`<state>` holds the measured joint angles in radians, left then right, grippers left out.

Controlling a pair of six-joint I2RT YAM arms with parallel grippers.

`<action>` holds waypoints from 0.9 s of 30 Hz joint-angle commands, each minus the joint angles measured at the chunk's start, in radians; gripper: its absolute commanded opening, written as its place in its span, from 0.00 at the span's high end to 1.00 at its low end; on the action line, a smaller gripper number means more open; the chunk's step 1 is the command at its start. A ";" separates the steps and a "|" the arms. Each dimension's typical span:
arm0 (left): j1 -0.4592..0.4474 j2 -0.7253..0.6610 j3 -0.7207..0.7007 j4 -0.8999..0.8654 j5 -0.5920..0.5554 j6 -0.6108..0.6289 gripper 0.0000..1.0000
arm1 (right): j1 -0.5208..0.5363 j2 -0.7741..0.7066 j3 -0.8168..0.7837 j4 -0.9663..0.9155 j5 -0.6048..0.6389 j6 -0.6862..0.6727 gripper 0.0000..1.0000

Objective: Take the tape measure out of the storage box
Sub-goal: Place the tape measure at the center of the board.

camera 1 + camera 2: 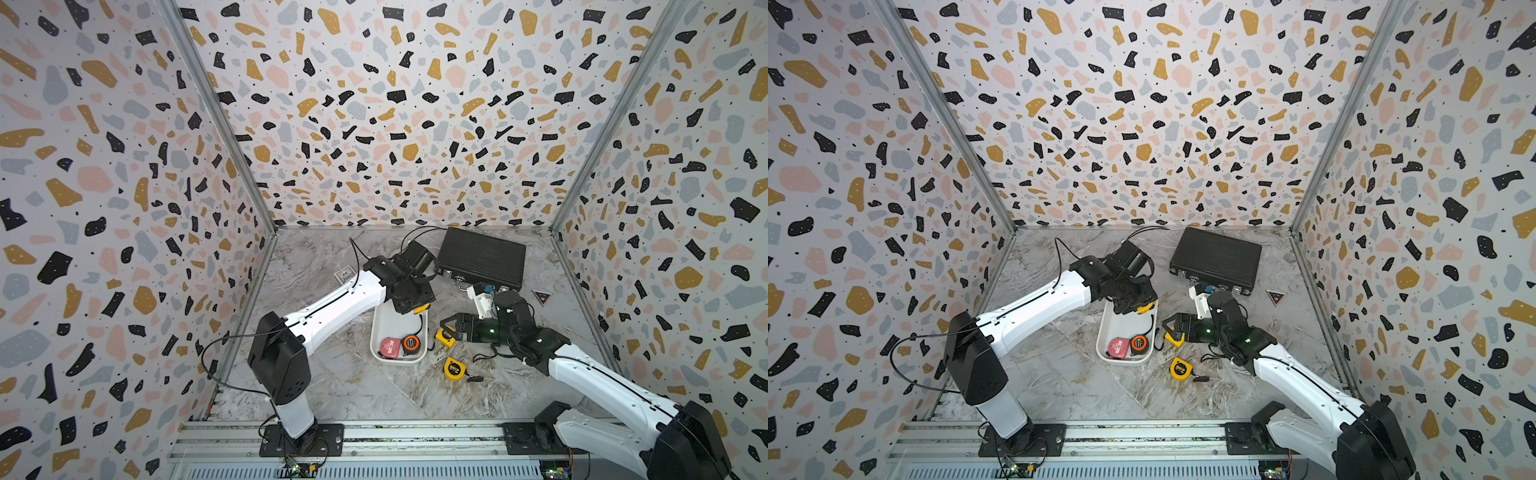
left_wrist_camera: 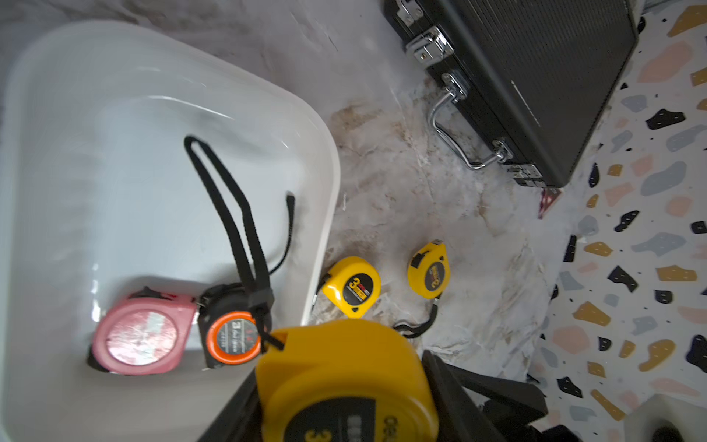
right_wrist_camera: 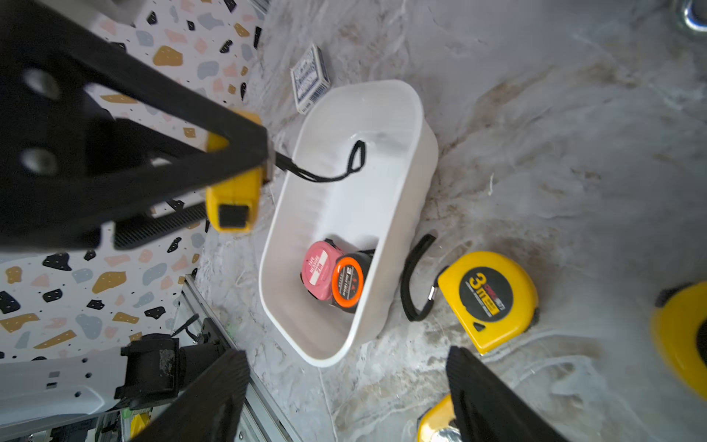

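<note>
Step in hand: lift-out. One tape is gripped and up off the floor of the storage box (image 1: 392,324), but by my reading it has not cleared the rim sideways.
Left gripper (image 1: 417,306): clenched on the yellow tape measure (image 2: 336,367), above the box's far end, just inside its right-hand wall.
Strap (image 2: 260,297): the black wrist loop hangs from the held tape down into the box. Whether its end rests on the box floor I cannot tell for sure.
Inside the box: a pink tape measure (image 1: 390,348) and a black-and-orange tape measure (image 1: 410,343), touching, at the box's near end.
Outside the box: three yellow tapes on the table. One (image 3: 487,296) lies just beside the box's right wall, another a little off its near right corner.
Right gripper (image 1: 446,330): jaws spread, holding nothing, low beside the box's right wall over the closest yellow tape.
Next move calls for: more height, so the loop comes over the wall without snagging, then a sideways carry and a set-down on bare table beside the box, clear of the right gripper.
</note>
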<state>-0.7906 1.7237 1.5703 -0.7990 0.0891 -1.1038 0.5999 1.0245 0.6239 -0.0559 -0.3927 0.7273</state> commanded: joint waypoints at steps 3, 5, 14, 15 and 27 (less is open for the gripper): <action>-0.036 -0.042 -0.001 0.117 0.057 -0.175 1.00 | 0.014 -0.073 0.004 0.127 0.045 0.024 0.15; -0.042 -0.051 -0.002 0.132 0.069 -0.201 1.00 | 0.015 -0.091 -0.007 0.143 0.056 0.032 0.15; -0.056 -0.077 -0.014 0.223 0.141 -0.285 1.00 | 0.017 -0.103 -0.035 0.205 0.073 0.054 0.24; -0.059 -0.076 -0.015 0.229 0.152 -0.293 1.00 | 0.017 -0.103 -0.038 0.216 0.076 0.056 0.27; -0.071 -0.086 -0.039 0.274 0.220 -0.326 1.00 | 0.018 -0.081 -0.042 0.260 0.092 0.065 0.47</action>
<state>-0.8589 1.6756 1.5429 -0.5945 0.2764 -1.4147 0.6121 0.9405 0.5865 0.1665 -0.3126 0.7906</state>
